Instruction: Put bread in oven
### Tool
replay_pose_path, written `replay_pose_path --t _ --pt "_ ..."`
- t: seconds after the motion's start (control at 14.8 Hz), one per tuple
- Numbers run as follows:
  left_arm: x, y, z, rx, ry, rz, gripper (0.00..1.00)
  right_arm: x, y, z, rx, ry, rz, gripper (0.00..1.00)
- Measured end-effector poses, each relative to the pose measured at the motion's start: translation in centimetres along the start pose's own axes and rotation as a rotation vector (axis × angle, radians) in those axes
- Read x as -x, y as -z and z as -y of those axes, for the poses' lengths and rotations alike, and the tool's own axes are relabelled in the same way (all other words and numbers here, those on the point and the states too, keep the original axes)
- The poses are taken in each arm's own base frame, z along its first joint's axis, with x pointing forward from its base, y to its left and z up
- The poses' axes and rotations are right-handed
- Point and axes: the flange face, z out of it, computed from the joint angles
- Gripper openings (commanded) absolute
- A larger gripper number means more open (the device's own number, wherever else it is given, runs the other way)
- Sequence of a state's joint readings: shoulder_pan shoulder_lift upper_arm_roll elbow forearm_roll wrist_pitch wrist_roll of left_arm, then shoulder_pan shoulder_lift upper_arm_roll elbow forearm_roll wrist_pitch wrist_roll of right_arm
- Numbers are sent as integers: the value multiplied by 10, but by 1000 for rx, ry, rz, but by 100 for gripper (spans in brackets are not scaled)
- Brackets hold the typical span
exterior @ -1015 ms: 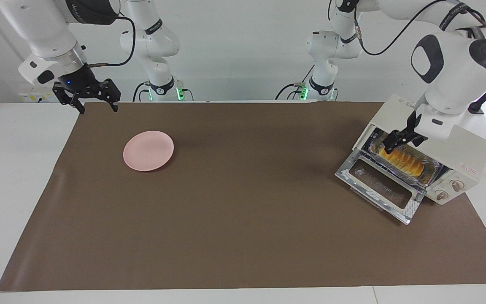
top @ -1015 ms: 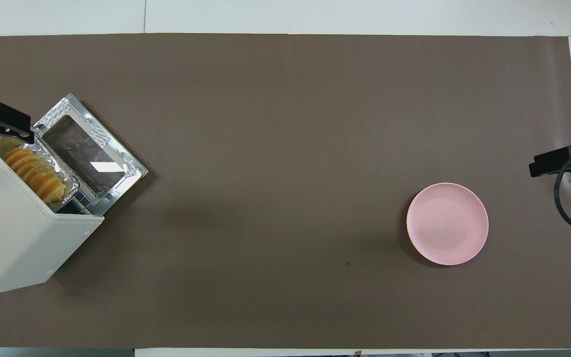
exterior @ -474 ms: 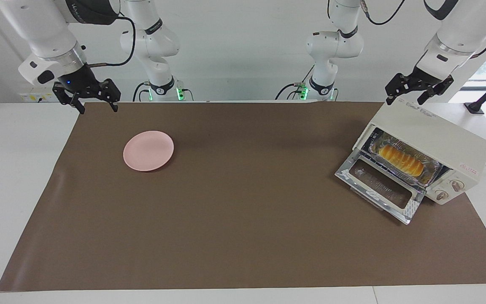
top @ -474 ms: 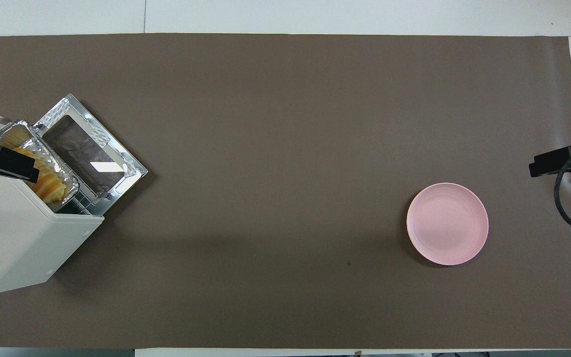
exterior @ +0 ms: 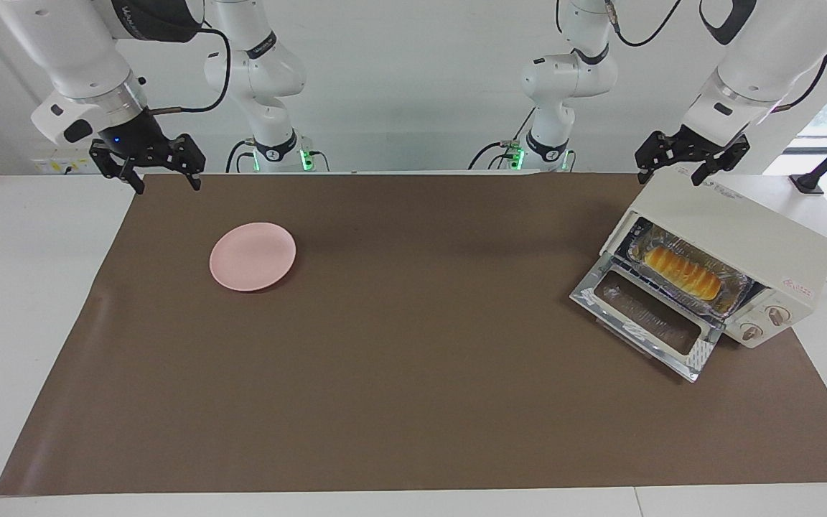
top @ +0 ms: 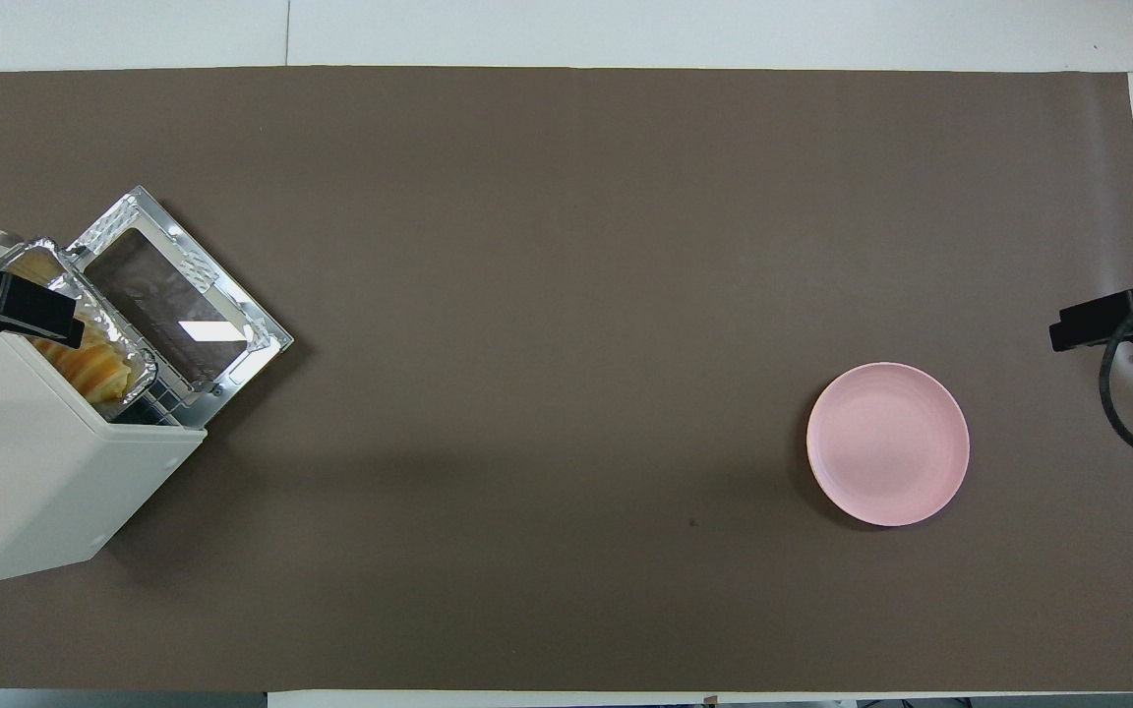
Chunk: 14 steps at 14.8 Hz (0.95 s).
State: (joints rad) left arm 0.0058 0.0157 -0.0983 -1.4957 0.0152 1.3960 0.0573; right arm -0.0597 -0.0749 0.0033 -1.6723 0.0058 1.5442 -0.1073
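Facing view
bread [exterior: 683, 266]: in foil tray [exterior: 733, 278] inside open oven [exterior: 751, 230], at the left arm's end; looks light, soft; best held across its middle
left gripper [exterior: 692, 159]: wide, empty, over oven top
right gripper [exterior: 146, 164]: waits, wide, empty, over table edge

Overhead view
bread [top: 94, 362]: partly hidden under left gripper [top: 6, 305]
plate [top: 887, 443]: bare

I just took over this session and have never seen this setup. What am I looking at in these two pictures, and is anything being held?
Two white robot arms work at a table under a brown mat. One picture faces them from across the table; the other looks down from above their own end.

The left gripper hangs open and empty over the boxy cream-white toaster oven. The oven's glass door is folded down, and the ridged golden-yellow bread loaf lies in a silver foil tray inside.

The right gripper waits, open and empty, at the other end, near the round pink plate, which is bare.

Nothing is held.
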Motion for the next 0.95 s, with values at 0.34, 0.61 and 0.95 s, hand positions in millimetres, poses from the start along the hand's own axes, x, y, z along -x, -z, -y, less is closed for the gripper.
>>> replay_pose_path --t 0.34,0.61,0.95 --pt "-2 6 -8 -2 -16 -34 100 0 0 0 0 0 0 100" --pt "-10 -25 -11 -3 -21 -28 100 0 0 0 0 0 0 100" --pt "-3 -15 -13 1 -21 -46 100 0 0 0 0 0 0 100"
